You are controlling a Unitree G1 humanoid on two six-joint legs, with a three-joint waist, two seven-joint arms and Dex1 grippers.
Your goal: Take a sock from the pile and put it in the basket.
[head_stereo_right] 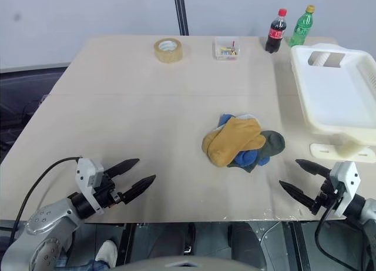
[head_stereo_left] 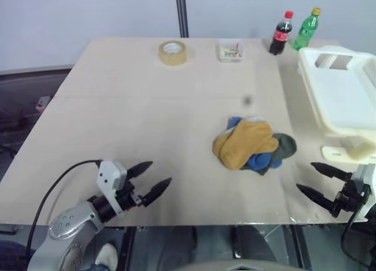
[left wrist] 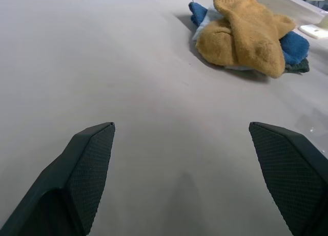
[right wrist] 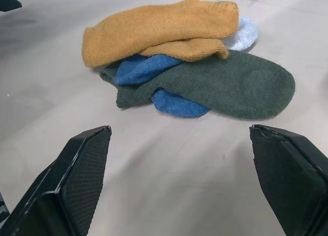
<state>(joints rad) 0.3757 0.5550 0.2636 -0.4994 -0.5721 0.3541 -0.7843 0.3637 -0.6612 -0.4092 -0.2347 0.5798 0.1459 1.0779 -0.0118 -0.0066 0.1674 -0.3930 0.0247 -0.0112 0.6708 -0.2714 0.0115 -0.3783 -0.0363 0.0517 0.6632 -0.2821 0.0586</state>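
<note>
Both grippers, left [head_stereo_left: 150, 179] and right [head_stereo_left: 314, 180], open and empty; mustard sock [head_stereo_left: 244, 143] atop pile [head_stereo_left: 276, 150] looks soft, light, so pinch its upper fold.

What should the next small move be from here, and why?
Probably bring the right gripper forward and inward toward the pile, aiming at the yellow sock lying on top. Both grippers are open and empty, short of the socks, and the right one sits nearer both the pile and the basket. The left gripper can wait.
</note>
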